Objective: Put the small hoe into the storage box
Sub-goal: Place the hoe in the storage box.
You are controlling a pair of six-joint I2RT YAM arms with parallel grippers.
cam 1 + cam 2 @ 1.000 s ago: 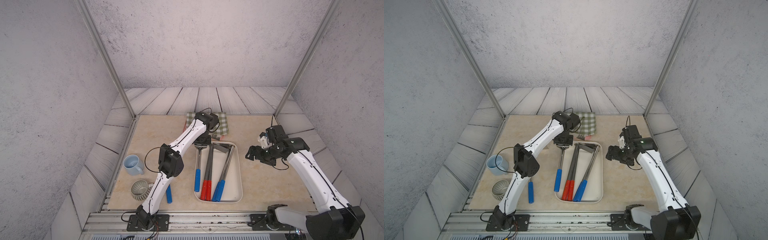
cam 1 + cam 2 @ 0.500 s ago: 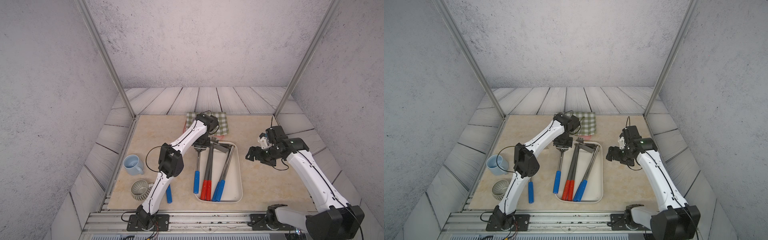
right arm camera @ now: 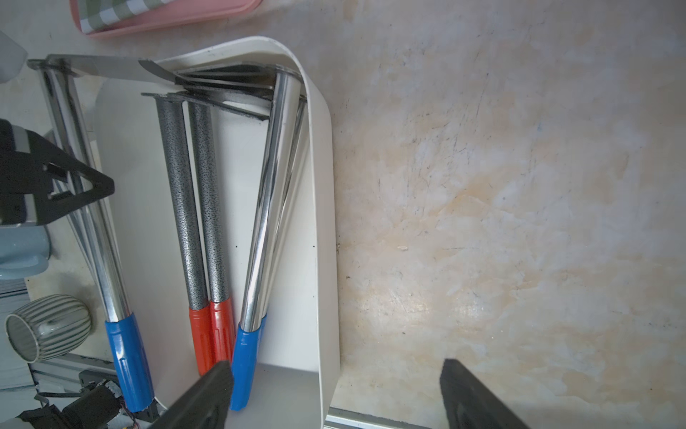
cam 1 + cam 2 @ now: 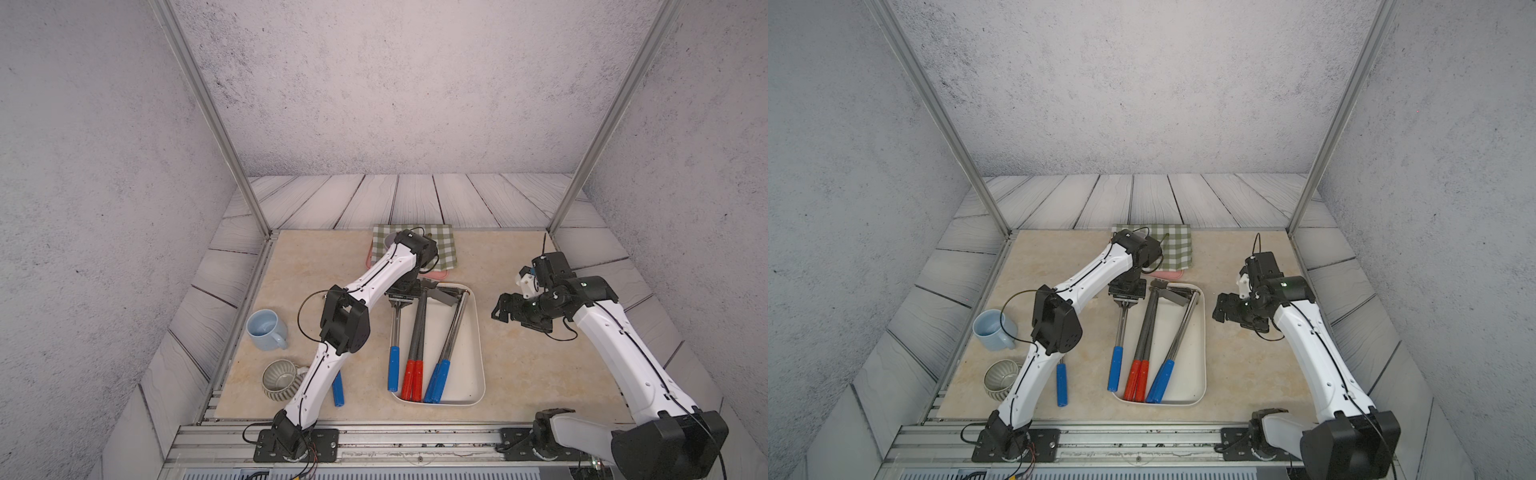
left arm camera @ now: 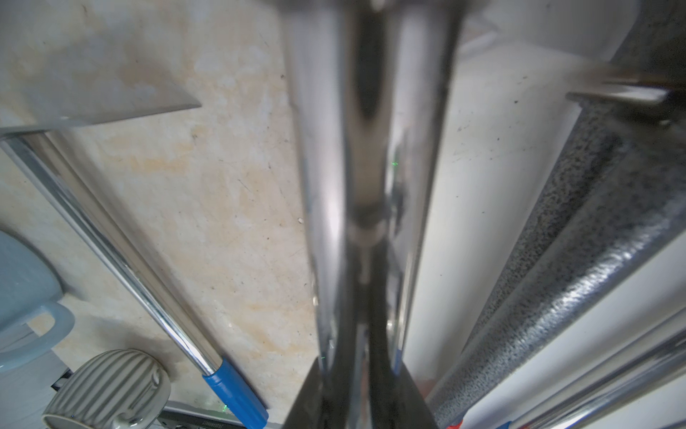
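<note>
My left gripper (image 4: 402, 297) (image 5: 362, 366) is shut on the chrome shaft of a small hoe (image 4: 395, 332) (image 5: 367, 148) with a blue handle, close to its blade. That hoe runs along the left rim of the cream-white storage box (image 4: 473, 332) (image 3: 323, 223); its blade (image 3: 104, 68) reaches over the box's far corner. Inside the box lie two red-handled hoes (image 4: 413, 380) and blue-handled ones (image 4: 436, 380). Another blue-handled hoe (image 4: 338, 388) (image 5: 148, 297) lies on the table under my left arm. My right gripper (image 4: 505, 309) (image 3: 334, 393) hangs open to the right of the box, holding nothing.
A pink tray with a green checked cloth (image 4: 440, 249) sits behind the box. A pale blue mug (image 4: 266, 330) and a ribbed grey cup (image 4: 278, 380) stand at the left edge of the table. Metal frame posts rise at the back corners.
My left gripper has shifted slightly nearer and lower with the hoe in it. The right arm has stayed still.
</note>
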